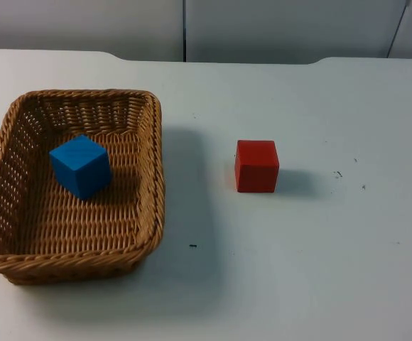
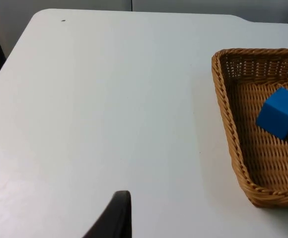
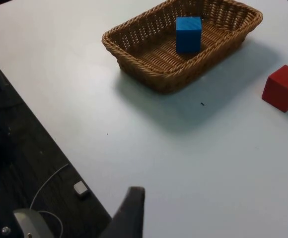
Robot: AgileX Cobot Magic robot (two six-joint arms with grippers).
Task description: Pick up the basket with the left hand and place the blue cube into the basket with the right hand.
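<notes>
One blue cube (image 1: 81, 166) sits in the basket (image 1: 153, 170); red cube (image 3: 282, 88) outside; end effector states unclear.

Red cube (image 1: 256, 165) resting on white table (image 1: 320, 270), grey partition wall (image 1: 263, 28) behind, dark floor (image 3: 15, 148) beside table edge

The basket (image 1: 149, 177) is golden-brown wicker, its walls woven in an open lattice and its rim in a tighter braid. The cube (image 1: 81, 166) inside it is plain bright blue, lighter on its top face and darker on its sides. A second cube (image 1: 256, 165) is plain red. The table (image 1: 320, 256) is white with a few tiny dark specks. The wall (image 1: 263, 28) behind is pale grey with dark vertical seams. The left fingertip (image 2: 115, 218) and right fingertip (image 3: 129, 213) are black
</notes>
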